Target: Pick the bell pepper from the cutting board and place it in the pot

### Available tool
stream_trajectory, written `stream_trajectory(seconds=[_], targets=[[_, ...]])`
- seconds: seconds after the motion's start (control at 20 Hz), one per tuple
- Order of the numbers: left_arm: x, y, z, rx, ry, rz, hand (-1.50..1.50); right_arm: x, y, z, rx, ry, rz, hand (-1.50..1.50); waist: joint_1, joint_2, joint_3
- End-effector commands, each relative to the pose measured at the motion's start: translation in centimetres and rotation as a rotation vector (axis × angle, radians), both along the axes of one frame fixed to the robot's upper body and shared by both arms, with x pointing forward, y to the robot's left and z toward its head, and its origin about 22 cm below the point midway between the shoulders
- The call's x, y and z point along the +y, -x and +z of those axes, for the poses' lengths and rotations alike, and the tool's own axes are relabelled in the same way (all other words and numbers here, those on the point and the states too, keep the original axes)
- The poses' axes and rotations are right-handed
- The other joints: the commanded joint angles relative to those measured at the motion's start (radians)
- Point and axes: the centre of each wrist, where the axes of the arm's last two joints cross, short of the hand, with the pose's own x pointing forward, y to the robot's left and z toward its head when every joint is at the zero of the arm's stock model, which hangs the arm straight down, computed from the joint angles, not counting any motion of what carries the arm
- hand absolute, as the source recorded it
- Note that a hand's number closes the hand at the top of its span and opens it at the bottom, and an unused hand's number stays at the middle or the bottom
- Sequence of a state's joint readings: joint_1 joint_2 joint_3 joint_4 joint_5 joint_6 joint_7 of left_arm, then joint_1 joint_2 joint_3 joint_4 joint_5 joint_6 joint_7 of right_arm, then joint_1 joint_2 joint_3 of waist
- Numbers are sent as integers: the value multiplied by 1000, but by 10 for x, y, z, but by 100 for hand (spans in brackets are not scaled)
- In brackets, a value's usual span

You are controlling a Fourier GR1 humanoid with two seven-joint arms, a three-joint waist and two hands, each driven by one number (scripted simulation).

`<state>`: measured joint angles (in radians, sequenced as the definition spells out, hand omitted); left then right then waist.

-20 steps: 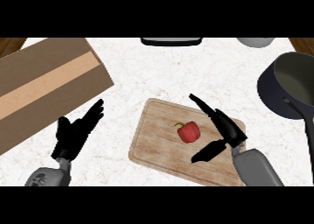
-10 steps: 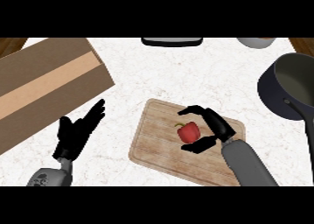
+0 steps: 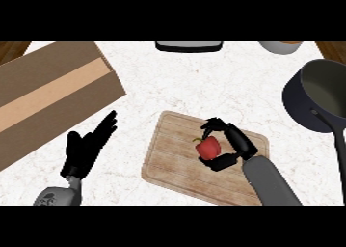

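Your L hand (image 3: 86,150) sits low-left over the table (image 3: 204,82), fingers straight & open, holding nothing. Your R hand (image 3: 237,144) is over the cutting board (image 3: 172,161), fingers & thumb curled round the bell pepper (image 3: 209,147), red body showing btwn them. You can't tell if it's lifted off the board. Farther left lies a cardboard box (image 3: 47,96). The pot (image 3: 332,89) stands far right, well apart from the pepper.
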<state>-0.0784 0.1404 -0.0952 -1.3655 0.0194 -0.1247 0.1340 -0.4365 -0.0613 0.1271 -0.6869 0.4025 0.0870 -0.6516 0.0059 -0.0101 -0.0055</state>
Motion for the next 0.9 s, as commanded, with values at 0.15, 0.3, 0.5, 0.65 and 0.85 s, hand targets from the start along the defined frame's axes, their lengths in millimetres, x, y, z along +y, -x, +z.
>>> stream_trajectory(seconds=[0.15, 0.3, 0.5, 0.65, 0.85], targets=[[13, 12, -7, 4, -11, 27, 0, -181, 46, 4, 10, -97, -158, 150, -47, 13, 9], [24, 10, -3, 5, -14, 83, 0, -257, 73, 29, 31, -119, -272, 150, -87, 23, 13], [23, 10, -3, -3, -3, 61, 0, -343, 110, 86, -62, -92, -340, 150, -56, 21, 15], [18, 6, 7, -25, 12, 45, 0, -373, 134, 105, -63, -137, -391, 150, -30, 18, 18], [0, -3, 5, -11, 22, 23, 0, -398, 150, 135, -116, -71, -418, 150, -20, 19, 16]])
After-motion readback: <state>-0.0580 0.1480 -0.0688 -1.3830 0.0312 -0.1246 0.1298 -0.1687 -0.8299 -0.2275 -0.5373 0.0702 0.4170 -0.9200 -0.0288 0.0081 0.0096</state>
